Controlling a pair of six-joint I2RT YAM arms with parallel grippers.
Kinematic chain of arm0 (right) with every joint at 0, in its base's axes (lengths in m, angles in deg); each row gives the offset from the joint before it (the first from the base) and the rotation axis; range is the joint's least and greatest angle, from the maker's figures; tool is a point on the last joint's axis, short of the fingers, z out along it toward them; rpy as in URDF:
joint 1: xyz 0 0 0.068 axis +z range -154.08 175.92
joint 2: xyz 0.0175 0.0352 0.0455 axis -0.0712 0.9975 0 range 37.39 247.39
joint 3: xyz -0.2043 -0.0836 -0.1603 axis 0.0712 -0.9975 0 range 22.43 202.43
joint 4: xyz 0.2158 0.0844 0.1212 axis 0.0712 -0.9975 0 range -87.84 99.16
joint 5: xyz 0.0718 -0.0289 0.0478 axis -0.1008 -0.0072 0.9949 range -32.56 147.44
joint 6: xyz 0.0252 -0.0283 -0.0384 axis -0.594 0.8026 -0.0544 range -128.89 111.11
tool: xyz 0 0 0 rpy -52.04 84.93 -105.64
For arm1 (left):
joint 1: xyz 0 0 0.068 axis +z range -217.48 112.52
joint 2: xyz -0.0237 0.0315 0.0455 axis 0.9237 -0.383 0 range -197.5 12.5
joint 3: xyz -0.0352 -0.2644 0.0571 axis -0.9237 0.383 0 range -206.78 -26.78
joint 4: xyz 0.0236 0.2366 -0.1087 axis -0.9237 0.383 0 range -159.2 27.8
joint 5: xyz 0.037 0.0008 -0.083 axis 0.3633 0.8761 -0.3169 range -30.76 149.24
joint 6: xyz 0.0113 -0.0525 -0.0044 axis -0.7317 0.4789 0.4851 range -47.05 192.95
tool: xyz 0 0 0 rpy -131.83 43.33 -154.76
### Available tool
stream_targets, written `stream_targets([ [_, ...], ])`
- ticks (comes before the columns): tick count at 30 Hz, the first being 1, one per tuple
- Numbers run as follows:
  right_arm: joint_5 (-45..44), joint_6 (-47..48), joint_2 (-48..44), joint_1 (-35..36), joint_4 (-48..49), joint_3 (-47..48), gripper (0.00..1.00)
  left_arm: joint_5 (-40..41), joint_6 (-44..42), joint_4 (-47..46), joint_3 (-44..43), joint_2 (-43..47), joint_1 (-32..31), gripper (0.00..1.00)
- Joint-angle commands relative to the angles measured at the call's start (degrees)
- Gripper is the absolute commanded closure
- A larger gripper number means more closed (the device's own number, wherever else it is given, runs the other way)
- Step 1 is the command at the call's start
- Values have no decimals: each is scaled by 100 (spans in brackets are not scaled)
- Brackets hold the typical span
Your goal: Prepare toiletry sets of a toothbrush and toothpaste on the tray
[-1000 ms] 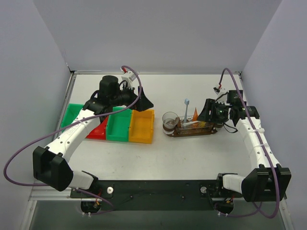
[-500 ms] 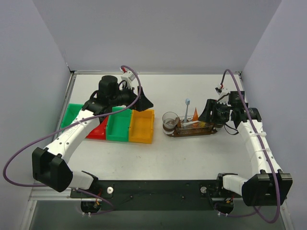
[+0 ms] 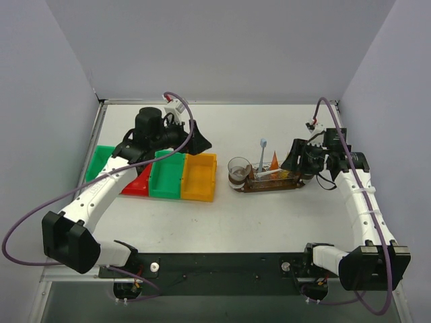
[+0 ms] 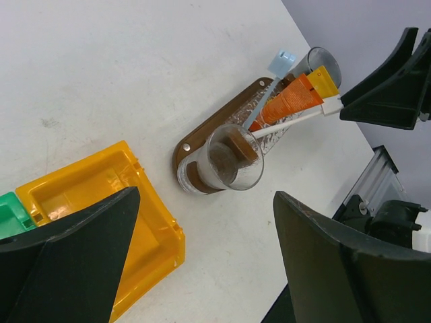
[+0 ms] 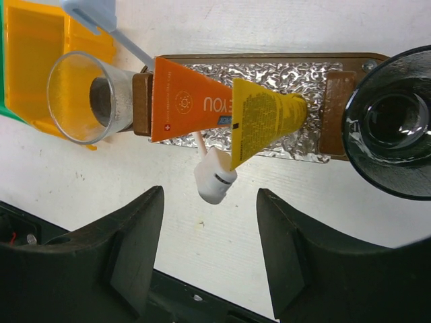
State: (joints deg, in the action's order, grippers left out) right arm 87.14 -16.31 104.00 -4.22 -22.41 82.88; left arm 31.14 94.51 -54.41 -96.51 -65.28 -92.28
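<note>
The dark-brown tray [image 3: 271, 186] lies right of centre, a clear glass cup [image 3: 238, 169] on its left end and another [image 5: 394, 121] on its right end. In the right wrist view the orange toothpaste tube [image 5: 185, 101] and the yellow one [image 5: 259, 118] lie side by side on the tray [image 5: 269, 58]. A blue-headed toothbrush [image 5: 91, 12] runs under the orange tube. A second white toothbrush [image 5: 215, 178] sticks off the tray's edge. My right gripper [image 5: 210, 195] is open and empty just off that end. My left gripper [image 3: 201, 142] is open and empty, above the yellow bin [image 3: 199, 177].
A row of bins stands at the left: green [image 3: 101, 161], red [image 3: 138, 183], green [image 3: 167, 176] and the yellow one. In the left wrist view the yellow bin [image 4: 94, 202] lies beside the tray's end [image 4: 190, 138]. Side walls close in on the table.
My left gripper has drawn slightly left, away from the tray. My right gripper has eased slightly back to the right. The things on the tray have not moved.
</note>
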Motion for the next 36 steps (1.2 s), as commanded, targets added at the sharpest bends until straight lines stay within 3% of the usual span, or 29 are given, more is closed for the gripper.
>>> stream_targets([
  [1, -51, -66, -174, -222, -86, 318, 47, 559, 190, -178, 74, 377, 98, 9],
  [8, -156, -347, -254, -381, -121, 758, 47, 1051, 384, -134, 206, 746, 142, 8],
  [20, -613, -559, -702, -399, -297, 1725, 46, 2764, 648, 543, 161, 1773, 142, 7],
  [36, -1115, -392, -2098, -390, 573, 750, 43, 3636, 551, 771, 548, 2812, 133, 6],
])
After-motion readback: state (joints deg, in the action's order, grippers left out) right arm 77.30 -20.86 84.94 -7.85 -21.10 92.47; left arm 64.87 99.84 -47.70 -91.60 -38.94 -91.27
